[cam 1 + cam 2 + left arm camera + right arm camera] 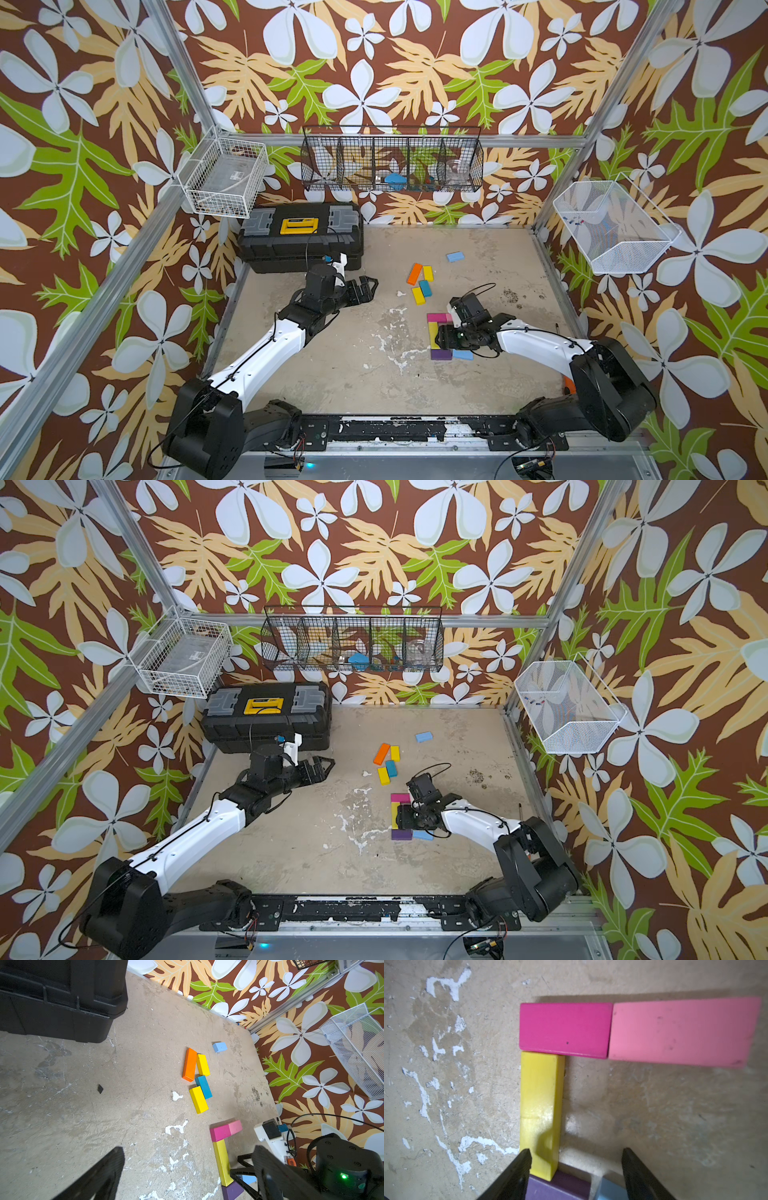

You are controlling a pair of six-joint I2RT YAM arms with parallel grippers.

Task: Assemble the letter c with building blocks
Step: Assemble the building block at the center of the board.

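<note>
A C-like outline lies on the floor: a magenta block [564, 1029] and a pink block [681, 1031] end to end, a long yellow block [539, 1109] running from the magenta one to a purple block [441, 354], and a light blue block [462, 354] beside the purple. My right gripper [576, 1159] stands open over the purple and light blue blocks, one finger beside the yellow block's end. Loose further back are an orange block [414, 274], two yellow blocks [427, 273] [418, 296], a teal block [425, 288] and a light blue block [455, 256]. My left gripper [372, 286] hangs open and empty.
A black toolbox [301, 237] stands at the back left, close behind the left gripper. Wire baskets [392, 160] [615, 228] hang on the walls. An orange-handled screwdriver [568, 384] lies mostly hidden behind the right arm.
</note>
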